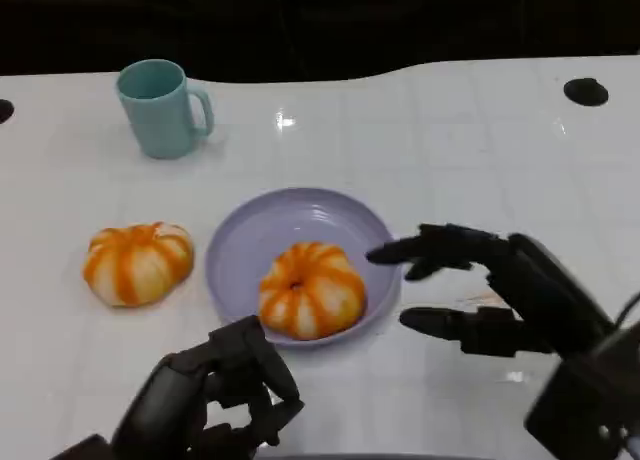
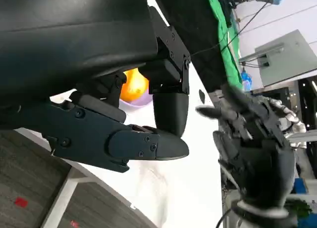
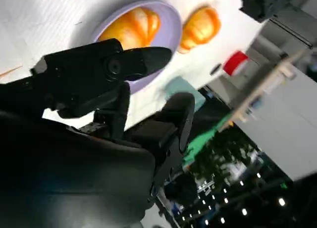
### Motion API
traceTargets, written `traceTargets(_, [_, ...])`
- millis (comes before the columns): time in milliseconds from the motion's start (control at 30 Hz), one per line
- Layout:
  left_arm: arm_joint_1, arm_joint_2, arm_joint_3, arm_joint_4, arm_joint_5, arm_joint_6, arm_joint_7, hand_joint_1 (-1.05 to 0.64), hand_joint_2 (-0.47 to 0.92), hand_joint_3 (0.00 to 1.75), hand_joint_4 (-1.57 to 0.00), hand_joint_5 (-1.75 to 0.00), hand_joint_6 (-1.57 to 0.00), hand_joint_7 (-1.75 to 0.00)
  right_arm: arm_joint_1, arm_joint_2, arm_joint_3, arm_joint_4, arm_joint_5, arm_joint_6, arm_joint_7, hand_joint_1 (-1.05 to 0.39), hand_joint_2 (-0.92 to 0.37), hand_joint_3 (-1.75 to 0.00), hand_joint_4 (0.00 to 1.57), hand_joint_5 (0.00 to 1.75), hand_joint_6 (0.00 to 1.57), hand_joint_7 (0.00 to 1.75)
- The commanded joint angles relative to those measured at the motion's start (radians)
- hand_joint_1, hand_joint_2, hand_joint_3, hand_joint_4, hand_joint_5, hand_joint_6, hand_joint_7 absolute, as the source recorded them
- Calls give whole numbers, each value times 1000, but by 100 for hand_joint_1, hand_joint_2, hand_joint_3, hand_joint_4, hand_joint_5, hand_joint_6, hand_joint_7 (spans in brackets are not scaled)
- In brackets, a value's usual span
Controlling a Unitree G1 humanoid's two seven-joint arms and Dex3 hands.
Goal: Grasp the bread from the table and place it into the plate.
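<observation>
The robot's right hand [image 1: 455, 285] hovers just to the right of the round lavender plate [image 1: 245, 242], its black fingers [image 1: 425, 248] spread apart and stretched toward the plate with nothing between them; it is released and touches neither the plate nor the bread. In the right wrist view the same fingers [image 3: 143, 59] reach out over the plate's rim [image 3: 171, 27].

The robot's left hand [image 1: 235, 385] sits low at the near edge of the glossy white worktop [image 1: 450, 150], just in front of the plate, its fingers curled inward on nothing.

One round orange-and-white striped bread roll [image 1: 310, 288] lies inside the plate, on its near right part, close to the rim. The left wrist view catches a glimpse of this roll [image 2: 132, 86] behind the hand's fingers [image 2: 143, 143], and shows the right hand [image 2: 247, 134] with fingers apart.

A second bread roll of the same orange-and-white colouring [image 1: 138, 262] rests on the worktop to the left of the plate, apart from it. Further back on the left stands an upright teal ceramic mug [image 1: 160, 108], its handle turned to the right.
</observation>
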Motion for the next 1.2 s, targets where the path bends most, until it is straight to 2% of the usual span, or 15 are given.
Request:
traceTargets(33, [-5, 13, 10, 8, -14, -14, 3, -53, 92, 33, -69, -175, -59, -157, 60, 1, -35, -7, 37, -54, -32, 0, -38, -123, 60, 166, 60, 137])
traceTargets(167, [-6, 14, 11, 11, -15, -15, 3, -53, 92, 33, -69, -175, -59, -157, 108, -5, -52, -30, 38, -70, -42, 0, -34, -137, 61, 174, 56, 154])
traceTargets(433, [-5, 15, 12, 9, -17, -11, 2, -53, 92, 32, -69, -175, -59, -156, 208, -65, -83, -130, 0, -39, -17, -4, -30, -147, 68, 175, 51, 166])
traceTargets(700, [-5, 18, 18, 6, -25, -5, -2, -51, 92, 32, -69, -175, -59, -154, 269, -105, -104, -194, -44, 1, -5, 0, -30, -146, 68, 175, 55, 162])
traceTargets(1200, [-2, 33, 29, 13, -32, -11, -2, -52, 92, 32, -67, -175, -59, -154, 275, -105, -90, -119, -170, -35, -99, 2, -27, -147, 67, 175, 59, 162])
